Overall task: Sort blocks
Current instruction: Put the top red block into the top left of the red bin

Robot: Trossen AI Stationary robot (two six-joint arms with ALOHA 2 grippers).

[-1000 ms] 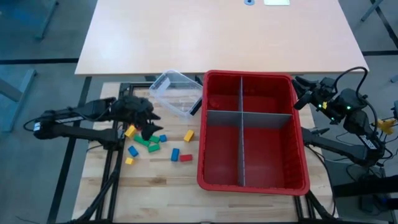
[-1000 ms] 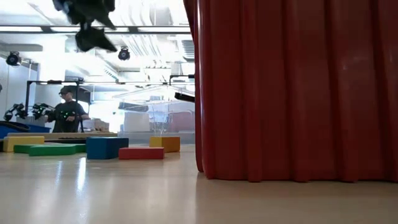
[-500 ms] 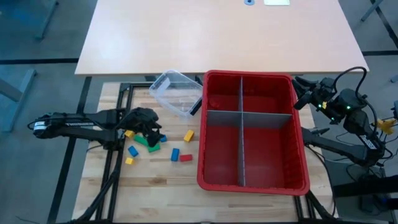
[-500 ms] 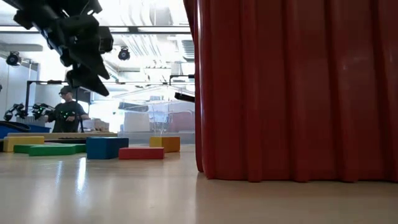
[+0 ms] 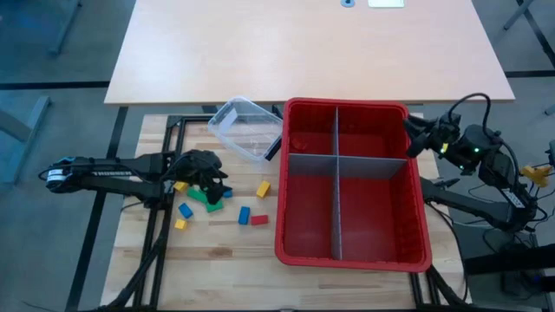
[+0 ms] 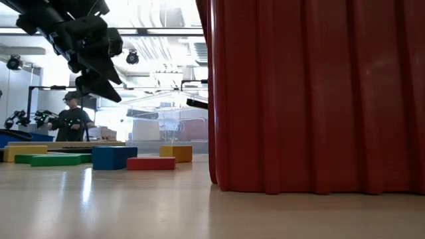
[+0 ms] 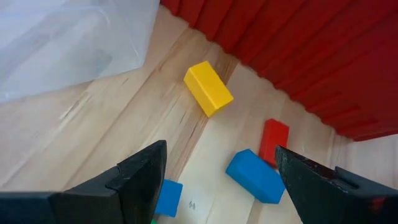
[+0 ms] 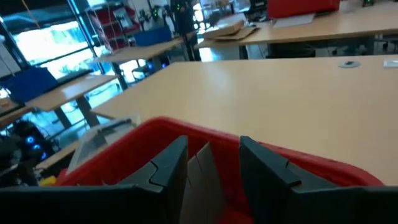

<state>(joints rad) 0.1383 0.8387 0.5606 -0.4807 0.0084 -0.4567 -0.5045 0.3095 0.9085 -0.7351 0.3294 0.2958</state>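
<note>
**Left gripper spread above the blocks beside the red bin**

The surface is a table (image 5: 217, 251) of light wooden planks, and a larger pale table (image 5: 303, 43) stands behind its far edge. In the low view the room behind shows ceiling lights, desks and a person (image 6: 72, 119) far in the back. A red bin (image 5: 351, 182) with grey dividers (image 5: 340, 186) making four compartments takes the right half of the table. A clear tub (image 5: 245, 128) lies tilted near the far edge, just beside the bin's far left corner.

The blocks (image 5: 212, 204) lie loose on the wood to the left of the bin, nearer the left edge than the front edge. They are small and glossy: yellow, blue, green and red, some cubes and some short bars. In the left wrist view a yellow block (image 7: 208, 88), a red bar (image 7: 273, 142) and a blue block (image 7: 255, 176) lie close to the bin wall, the red and blue ones touching.

The left gripper (image 5: 208, 178) hangs above the group, its fingers (image 7: 144, 180) spread wide and holding nothing. The right gripper (image 5: 414, 137) is at the bin's far right corner, over the rim; its fingers (image 8: 168, 168) stand partly apart with nothing between them.
</note>
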